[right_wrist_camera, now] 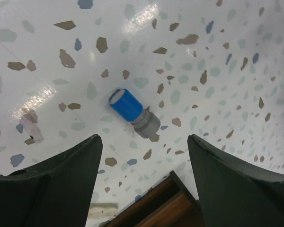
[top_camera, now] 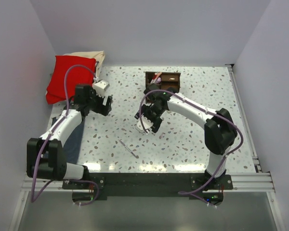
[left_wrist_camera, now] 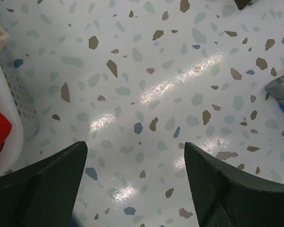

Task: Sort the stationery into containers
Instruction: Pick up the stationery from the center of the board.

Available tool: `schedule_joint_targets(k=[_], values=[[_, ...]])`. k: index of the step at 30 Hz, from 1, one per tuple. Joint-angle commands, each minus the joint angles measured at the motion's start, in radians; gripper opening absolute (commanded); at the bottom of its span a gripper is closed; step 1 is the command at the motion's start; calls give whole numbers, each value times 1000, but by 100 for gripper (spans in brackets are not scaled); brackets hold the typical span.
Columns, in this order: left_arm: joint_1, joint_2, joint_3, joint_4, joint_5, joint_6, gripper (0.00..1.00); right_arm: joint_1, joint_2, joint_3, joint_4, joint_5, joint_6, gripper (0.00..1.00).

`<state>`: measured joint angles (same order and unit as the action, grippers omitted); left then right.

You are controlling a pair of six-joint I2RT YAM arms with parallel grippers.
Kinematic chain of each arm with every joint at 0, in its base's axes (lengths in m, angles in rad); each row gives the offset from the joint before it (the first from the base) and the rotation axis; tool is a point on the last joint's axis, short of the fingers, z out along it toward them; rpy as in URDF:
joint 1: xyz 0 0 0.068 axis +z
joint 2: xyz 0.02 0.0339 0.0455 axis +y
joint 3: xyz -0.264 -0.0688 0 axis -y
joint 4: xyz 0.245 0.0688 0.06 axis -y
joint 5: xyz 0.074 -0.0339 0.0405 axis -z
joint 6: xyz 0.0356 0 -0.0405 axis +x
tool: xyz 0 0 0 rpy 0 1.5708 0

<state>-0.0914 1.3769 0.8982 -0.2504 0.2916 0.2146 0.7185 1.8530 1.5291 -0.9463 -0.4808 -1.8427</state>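
On the speckled table (top_camera: 207, 144) near the wooden box (top_camera: 162, 82), a stubby blue cylinder (right_wrist_camera: 132, 112) lies on its side under the right claw (right_wrist_camera: 144, 137), which gapes wide and empty like the left claw (left_wrist_camera: 135, 144), so picking it up likely calls for lowering and closing.

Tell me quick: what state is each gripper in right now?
Left gripper: open, empty.
Right gripper: open, empty; the blue cylinder lies loose ahead of it.

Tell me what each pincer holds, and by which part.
Nothing is held. The left pincer and the right pincer both stand open. The blue cylinder lies free on the table in front of the right one.
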Motion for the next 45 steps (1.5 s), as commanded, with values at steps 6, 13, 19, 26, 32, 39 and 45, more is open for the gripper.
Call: schedule_joint_targets(k=[6,13,19,26,32,39,45], values=[[22,-81,-42,14,52,-78,88,13,138,127,-146,-2,-447,64],[51,-116,-91,33,60,-100,88,21,198,174,-172,27,-546,55],[71,-133,-111,39,63,-104,88,25,242,198,-174,71,-628,52],[81,-133,-119,48,73,-112,88,30,276,209,-155,80,-659,51],[84,-127,-122,51,77,-118,88,33,287,180,-115,87,-679,50],[88,-111,-119,57,83,-123,88,38,313,178,-82,91,-687,46],[91,-99,-113,56,89,-126,88,38,333,186,-78,99,-693,41]])
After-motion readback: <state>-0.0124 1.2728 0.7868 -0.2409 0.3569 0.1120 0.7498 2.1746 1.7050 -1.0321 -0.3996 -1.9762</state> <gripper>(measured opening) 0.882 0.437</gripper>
